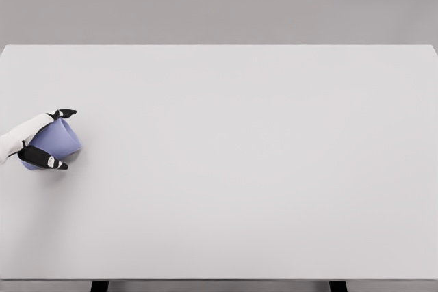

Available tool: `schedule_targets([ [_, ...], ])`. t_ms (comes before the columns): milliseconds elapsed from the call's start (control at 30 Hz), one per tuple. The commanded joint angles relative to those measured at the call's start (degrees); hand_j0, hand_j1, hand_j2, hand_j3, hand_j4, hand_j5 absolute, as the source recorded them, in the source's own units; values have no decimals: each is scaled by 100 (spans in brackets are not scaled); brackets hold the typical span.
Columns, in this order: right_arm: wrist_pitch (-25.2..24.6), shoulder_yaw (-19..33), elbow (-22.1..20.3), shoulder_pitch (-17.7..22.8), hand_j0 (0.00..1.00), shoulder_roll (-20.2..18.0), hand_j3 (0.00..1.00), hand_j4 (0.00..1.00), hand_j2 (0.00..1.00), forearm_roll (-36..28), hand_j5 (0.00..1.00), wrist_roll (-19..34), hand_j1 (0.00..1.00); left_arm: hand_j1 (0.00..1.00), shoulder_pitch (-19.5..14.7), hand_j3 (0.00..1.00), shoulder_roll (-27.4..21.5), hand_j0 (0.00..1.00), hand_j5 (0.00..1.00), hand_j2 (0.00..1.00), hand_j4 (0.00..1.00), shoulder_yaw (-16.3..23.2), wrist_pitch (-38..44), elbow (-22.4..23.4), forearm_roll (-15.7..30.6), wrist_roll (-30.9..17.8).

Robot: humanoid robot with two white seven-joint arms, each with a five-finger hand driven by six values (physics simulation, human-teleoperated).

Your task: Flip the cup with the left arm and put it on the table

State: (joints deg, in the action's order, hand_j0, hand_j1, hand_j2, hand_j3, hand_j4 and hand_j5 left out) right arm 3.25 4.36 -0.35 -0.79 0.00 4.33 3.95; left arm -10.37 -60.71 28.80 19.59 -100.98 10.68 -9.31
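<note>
A light purple-blue cup [56, 142] is at the far left of the white table [239, 169], tilted on its side with one end pointing right. My left hand [58, 138] comes in from the left edge and is open around the cup. One black finger [65, 112] lies over the cup's top and other black fingers [44, 161] reach under it. I cannot tell whether the cup touches the tabletop. The right arm is out of view.
The table's far edge [219, 46] runs across the upper part of the view before a plain grey wall. Its front edge [219, 279] is near the bottom, with two dark legs [100, 286] showing beneath.
</note>
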Motion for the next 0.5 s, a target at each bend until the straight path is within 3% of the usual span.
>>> schedule_targets([
  [0, 0, 3, 0, 0, 100, 0, 100, 100, 100, -3, 100, 1, 100, 100, 0, 100, 6, 100, 100, 100, 100, 2, 10, -1, -22, 8],
  [167, 0, 3, 0, 0, 100, 0, 100, 100, 100, -3, 100, 1, 100, 100, 9, 100, 32, 100, 100, 100, 100, 46, -192, 8, -22, 61],
  [333, 0, 3, 0, 0, 100, 0, 100, 100, 100, -3, 100, 1, 100, 52, 9, 52, 111, 52, 52, 52, 52, 55, -166, 8, 13, 70],
  [467, 0, 3, 0, 0, 100, 0, 100, 100, 100, -3, 100, 1, 100, 44, 9, 44, 138, 44, 44, 44, 44, 64, -148, 17, 57, 70],
])
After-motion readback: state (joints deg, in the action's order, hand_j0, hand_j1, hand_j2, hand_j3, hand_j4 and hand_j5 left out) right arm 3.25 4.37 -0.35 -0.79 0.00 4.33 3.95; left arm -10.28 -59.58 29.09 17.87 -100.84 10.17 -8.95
